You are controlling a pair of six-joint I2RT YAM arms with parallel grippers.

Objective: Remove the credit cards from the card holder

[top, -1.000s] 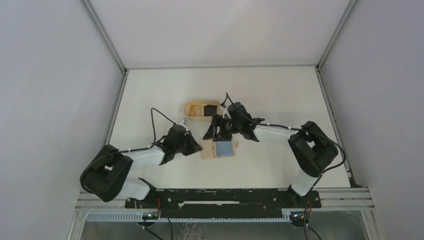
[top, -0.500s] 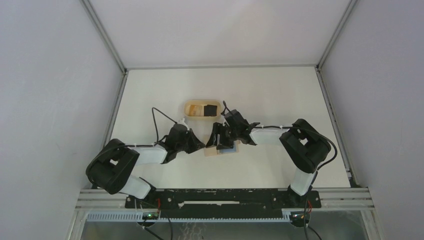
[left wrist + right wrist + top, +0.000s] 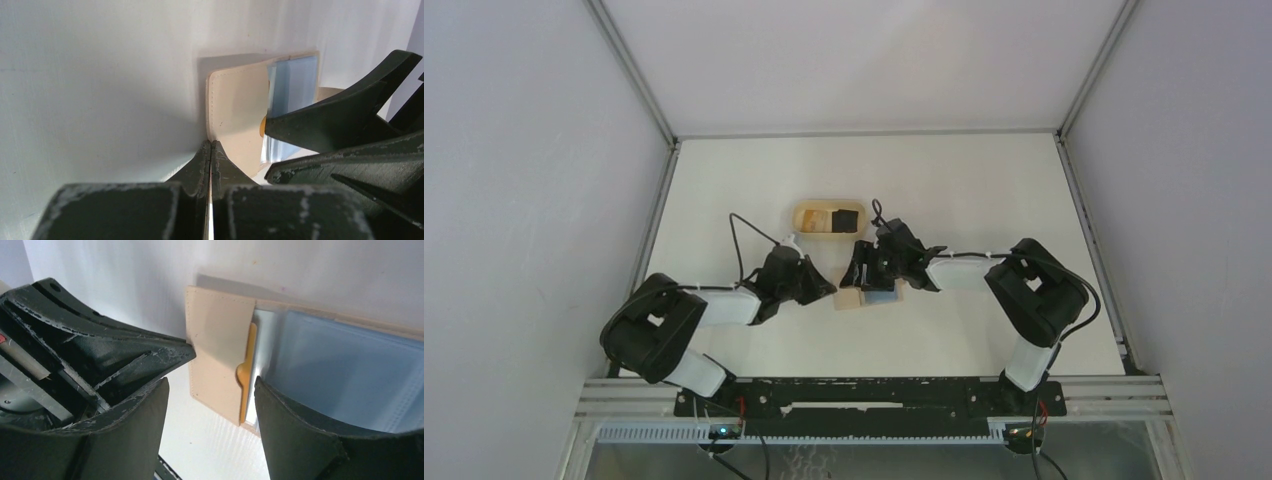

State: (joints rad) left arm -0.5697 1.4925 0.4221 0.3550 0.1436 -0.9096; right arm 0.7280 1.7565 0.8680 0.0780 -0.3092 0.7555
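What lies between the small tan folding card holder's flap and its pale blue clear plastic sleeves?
A thin orange-yellow card edge peeks from under the flap; the right wrist view shows it best.

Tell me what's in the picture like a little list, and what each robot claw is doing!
Card holder: open on the table, tan and blue inside showing
Orange card: peeking from under the tan flap
Left gripper: shut, at the tan flap's edge
Right gripper: open, straddling the orange card
Tray: beyond them, something dark inside

Card holder (image 3: 852, 299) lies on table (image 3: 984, 190) (before tray (image 3: 801, 216)).
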